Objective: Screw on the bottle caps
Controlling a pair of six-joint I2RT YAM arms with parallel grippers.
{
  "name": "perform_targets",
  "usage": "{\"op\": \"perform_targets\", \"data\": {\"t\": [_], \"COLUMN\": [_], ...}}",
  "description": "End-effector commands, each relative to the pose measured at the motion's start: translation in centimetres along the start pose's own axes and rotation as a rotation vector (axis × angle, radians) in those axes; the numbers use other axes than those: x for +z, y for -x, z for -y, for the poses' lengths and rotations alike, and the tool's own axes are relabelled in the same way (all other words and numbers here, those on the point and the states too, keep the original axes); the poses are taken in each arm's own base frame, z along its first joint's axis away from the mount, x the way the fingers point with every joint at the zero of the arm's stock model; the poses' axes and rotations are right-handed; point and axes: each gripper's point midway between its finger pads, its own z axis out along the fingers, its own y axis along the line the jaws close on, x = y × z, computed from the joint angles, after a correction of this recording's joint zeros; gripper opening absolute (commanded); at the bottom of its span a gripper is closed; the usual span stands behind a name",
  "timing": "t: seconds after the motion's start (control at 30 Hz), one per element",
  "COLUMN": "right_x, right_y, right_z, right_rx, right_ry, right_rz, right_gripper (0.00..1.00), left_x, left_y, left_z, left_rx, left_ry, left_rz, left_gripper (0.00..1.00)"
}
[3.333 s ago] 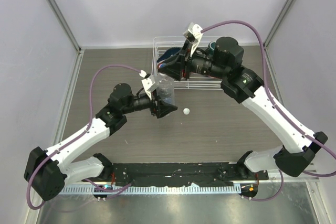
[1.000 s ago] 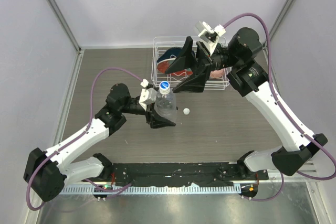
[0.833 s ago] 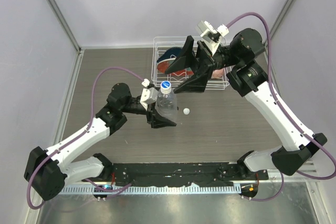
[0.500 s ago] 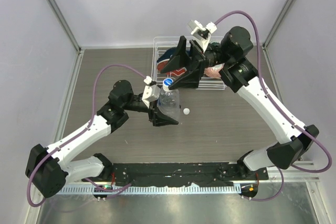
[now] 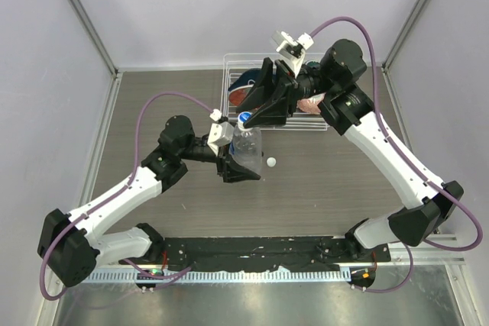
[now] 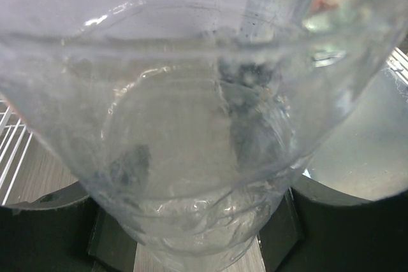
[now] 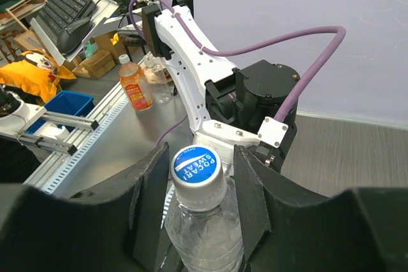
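Cap (image 7: 196, 165) is sitting atop the upright bottle (image 5: 246, 150), centred between parted jaws of right tool (image 5: 247, 117), untouched; left tool (image 5: 241, 164) is clamping the bottle's body.

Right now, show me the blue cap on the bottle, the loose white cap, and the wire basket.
blue cap (image 7: 196, 165), right wrist view, its printed top.
loose white cap (image 5: 270, 162), top view, its centre.
wire basket (image 5: 241, 55), top view, its far rim.
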Motion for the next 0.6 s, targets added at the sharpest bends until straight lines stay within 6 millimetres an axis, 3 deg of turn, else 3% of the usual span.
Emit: {"op": "perform_targets", "data": {"t": [0.0, 0.23, 0.4, 0.57], "right_x": [-0.04, -0.04, -0.05, -0.08], "right_y": [0.69, 0.51, 0.47, 0.36], "right_z": [-1.34, -1.68, -1.45, -1.22], "right_rx": [-0.055, -0.056, -0.049, -0.043], "right_ry": [0.026, 0.032, 0.023, 0.013], "right_rz": [0.004, 0.002, 0.005, 0.006], "right_gripper": [0.49, 0.44, 0.24, 0.15], "left_x": [0.27, 0.31, 0.31, 0.19], "left_y": [2.34, 2.63, 2.77, 2.43], "left_z": [-0.12, -0.50, -0.78, -0.93], "left_rx": [0.037, 0.026, 0.023, 0.014], "left_ry": [0.004, 0.027, 0.044, 0.062], "left_rz": [0.033, 0.043, 0.046, 0.044], "left_gripper": [0.00, 0.00, 0.00, 0.00]}}
